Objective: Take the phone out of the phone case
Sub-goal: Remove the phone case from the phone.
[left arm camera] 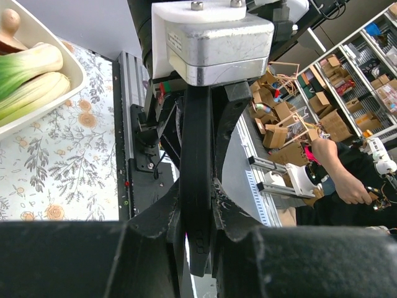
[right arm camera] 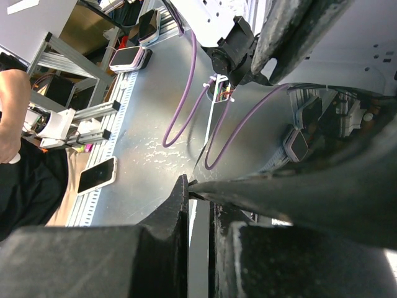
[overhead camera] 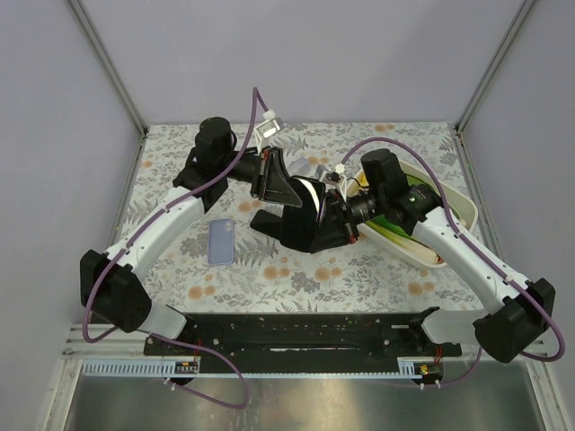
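Floral tabletop is bearing a tray; beside it, left gripper and right gripper are clamping the phone; probably stiff and slick, best gripping its edges.

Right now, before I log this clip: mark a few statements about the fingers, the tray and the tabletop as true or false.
1. The left arm's fingers and the right arm's fingers both clamp one black flat item. True.
2. A pale blue slab lies on the tablecloth beside the left arm. True.
3. The white tray is empty. False: leeks lie in it.
4. The tablecloth is plain. False: it has a floral print.
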Motion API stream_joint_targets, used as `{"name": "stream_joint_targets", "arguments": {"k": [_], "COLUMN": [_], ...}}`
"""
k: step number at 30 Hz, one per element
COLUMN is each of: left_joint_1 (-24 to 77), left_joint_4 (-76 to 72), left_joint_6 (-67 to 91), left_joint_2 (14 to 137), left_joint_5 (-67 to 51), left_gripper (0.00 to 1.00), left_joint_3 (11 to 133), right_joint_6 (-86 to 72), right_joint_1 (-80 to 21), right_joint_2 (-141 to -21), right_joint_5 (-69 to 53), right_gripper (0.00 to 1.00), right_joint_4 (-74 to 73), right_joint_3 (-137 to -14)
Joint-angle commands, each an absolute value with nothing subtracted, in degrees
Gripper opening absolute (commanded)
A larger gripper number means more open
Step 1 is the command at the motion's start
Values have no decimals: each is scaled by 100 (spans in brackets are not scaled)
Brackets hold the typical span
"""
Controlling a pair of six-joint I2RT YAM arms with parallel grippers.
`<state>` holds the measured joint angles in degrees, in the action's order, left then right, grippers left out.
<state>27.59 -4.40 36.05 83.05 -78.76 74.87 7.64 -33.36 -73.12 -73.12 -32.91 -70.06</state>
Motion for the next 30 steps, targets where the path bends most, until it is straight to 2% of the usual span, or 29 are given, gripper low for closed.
{"name": "stream_joint_targets", "arguments": {"k": [1, 19, 22, 26, 30], "left_joint_1": [2936, 3164, 3217, 3269, 3305], "left_joint_4": [-993, -2055, -2276, -2346, -2364], "left_joint_6": [3137, 4648, 4930, 5027, 5027], "left_joint_2": [8798, 9018, 9009, 8983, 8965], "left_joint_5": [-6354, -6478, -6451, -6442, -6434], "left_gripper": [0, 0, 0, 0, 0], "left_joint_3": [7488, 7023, 6891, 6820, 6794], "right_joint_6": [817, 1168, 1676, 3178, 3769], "right_joint_1": [-3894, -4069, -4122, -4262, -4307], "right_joint_2": [-6900, -6996, -7084, -7277, -7497], "right_joint_5": [-8824, -8649, -8526, -8122, -8016], "right_gripper": [0, 0, 0, 0, 0], "right_joint_4": [-2303, -2741, -3346, -5111, -5738], "right_joint_3": [-7356, -7848, -8094, -8708, -9061]}}
